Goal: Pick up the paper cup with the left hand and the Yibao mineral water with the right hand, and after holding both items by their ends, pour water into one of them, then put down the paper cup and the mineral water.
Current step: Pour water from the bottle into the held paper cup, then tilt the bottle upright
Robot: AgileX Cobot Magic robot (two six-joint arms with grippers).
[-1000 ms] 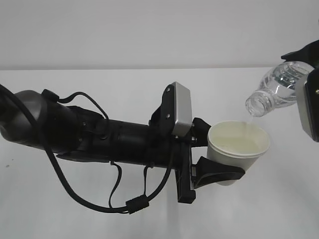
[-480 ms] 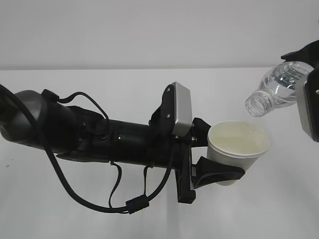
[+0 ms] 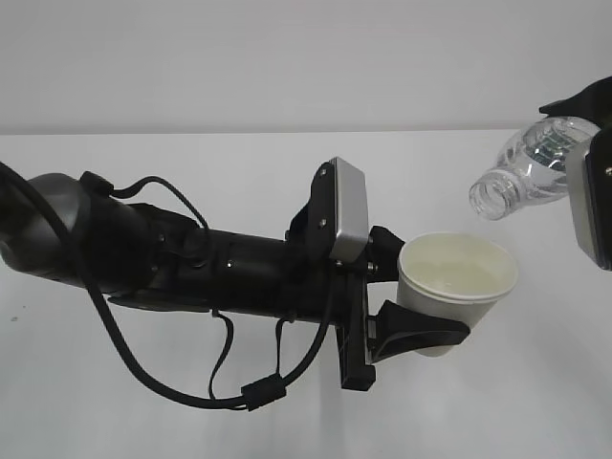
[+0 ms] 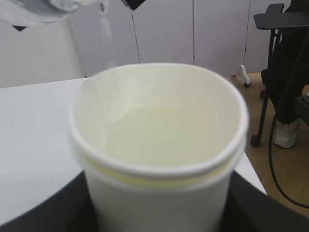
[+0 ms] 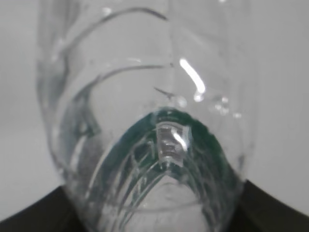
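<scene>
My left gripper [image 3: 406,311] is shut on the white paper cup [image 3: 457,290] and holds it upright above the white table; its black prongs clasp the cup's lower half. The cup [image 4: 159,159] fills the left wrist view, with water in its cream inside. My right gripper [image 3: 598,182] at the far right edge is shut on the Yibao mineral water bottle [image 3: 526,172], tilted with its open neck down-left, just above and right of the cup's rim. In the right wrist view the clear ribbed bottle [image 5: 149,125] with its green label fills the frame.
The white table [image 3: 191,402] spreads under both arms, with a plain white wall behind. My thick black left arm [image 3: 143,258] with its cables lies across the left half. A small black wheeled table [image 4: 282,58] stands on the wooden floor beyond the table's edge.
The bottle's neck has risen slightly and tilted back. The thin stream seen falling into the cup a second ago no longer shows in the exterior view. The cup has stayed still.
</scene>
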